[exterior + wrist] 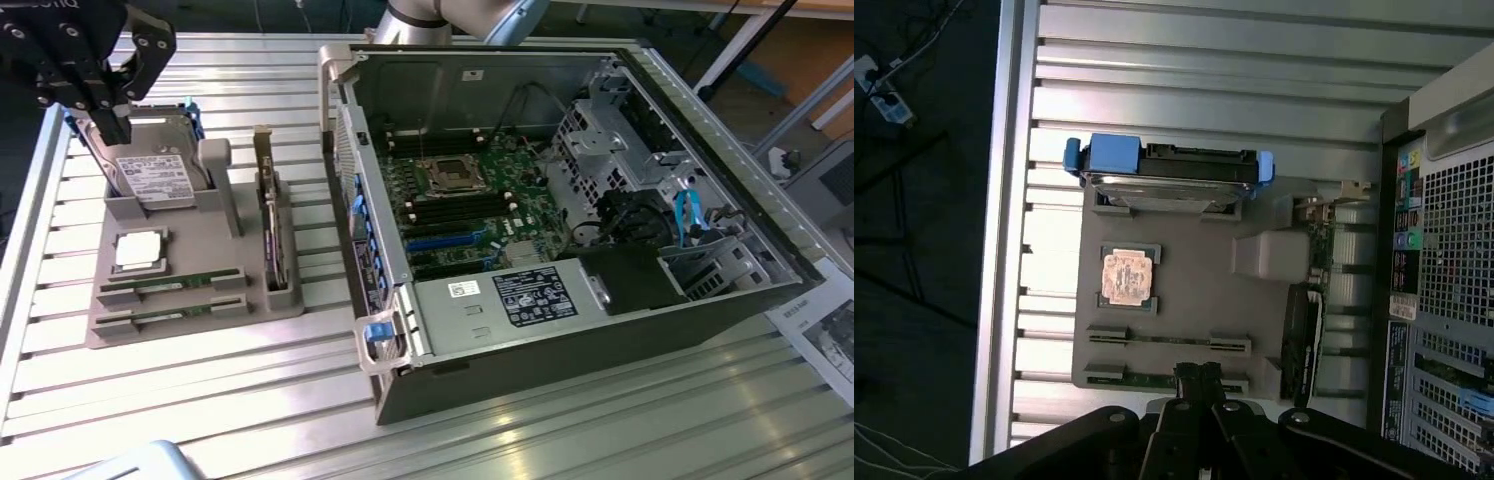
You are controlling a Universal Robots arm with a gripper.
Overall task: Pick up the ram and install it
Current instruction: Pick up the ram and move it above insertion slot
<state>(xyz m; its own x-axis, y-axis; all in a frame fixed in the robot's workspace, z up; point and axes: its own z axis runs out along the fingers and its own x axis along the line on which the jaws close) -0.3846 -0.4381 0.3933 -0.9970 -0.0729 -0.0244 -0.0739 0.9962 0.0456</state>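
The black robot gripper (110, 120) (1199, 373) hangs at the exterior view's far left, high over the grey moulded parts tray (134, 335) (1184, 290), fingers pressed together with nothing between them. At the tray's near end, two long, narrow green ram sticks (174, 283) (1169, 340) lie in parallel slots, one just beside the other, untouched. Beyond them sits the square silver processor chip (139, 250) (1126, 276), then the silver hard drive with blue side rails (150, 165) (1169, 170). A dark expansion card (276, 240) (1302, 340) stands on edge along the tray's right side. At the exterior view's right, the open black computer case (561, 365) lies on the slatted metal table (200, 420), its green motherboard (481, 190) exposed.
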